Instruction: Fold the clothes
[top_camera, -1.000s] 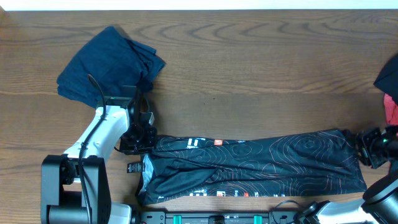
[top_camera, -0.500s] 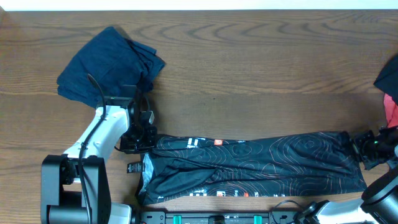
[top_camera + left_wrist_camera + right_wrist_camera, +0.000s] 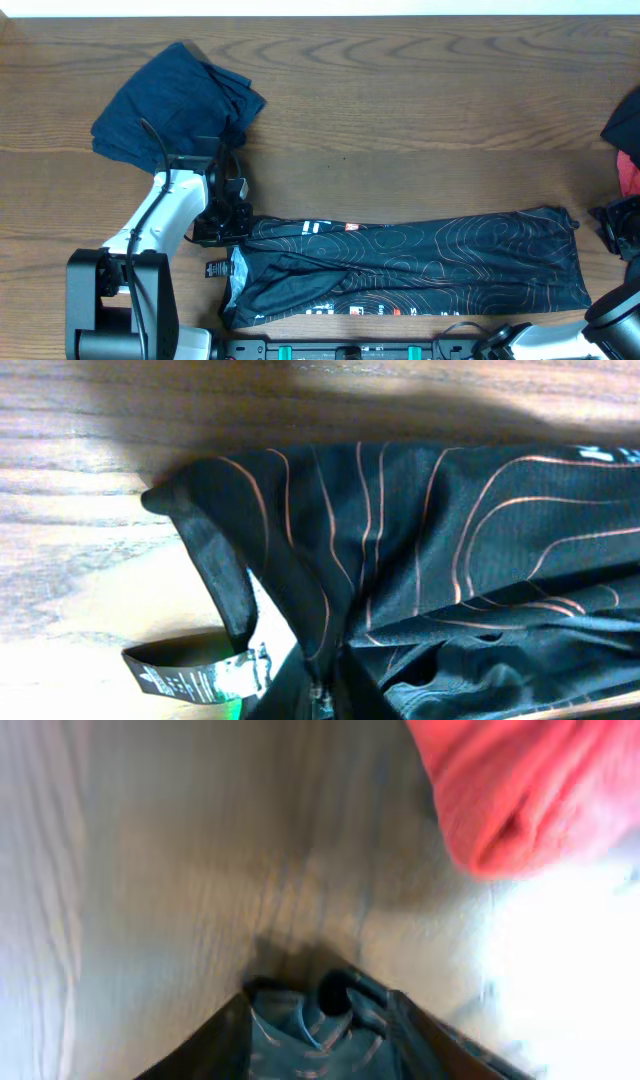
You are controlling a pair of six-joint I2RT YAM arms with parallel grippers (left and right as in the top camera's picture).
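The clothes [image 3: 410, 265], a black jersey with thin orange contour lines, lie folded into a long strip along the table's front. My left gripper [image 3: 228, 230] sits at the strip's upper left corner. In the left wrist view its fingers [image 3: 325, 695] are pinched together on the jersey's edge [image 3: 400, 530]. A black care label [image 3: 195, 675] sticks out beside them. My right gripper [image 3: 605, 225] is just past the strip's right end. Its jaws [image 3: 325, 1005] stand apart in the right wrist view, with the bunched corner of the jersey [image 3: 340, 1020] lying loose between them.
A crumpled navy garment [image 3: 175, 100] lies at the back left, close behind my left arm. At the right edge are a dark cloth [image 3: 625, 120] and a red cloth [image 3: 630, 175], the red one [image 3: 520, 790] just beyond my right gripper. Bare wood fills the middle and back.
My right gripper shut briefly, opened again and drew back to the right off the jersey's end, whose corner now reaches further right. The left arm has stayed put.
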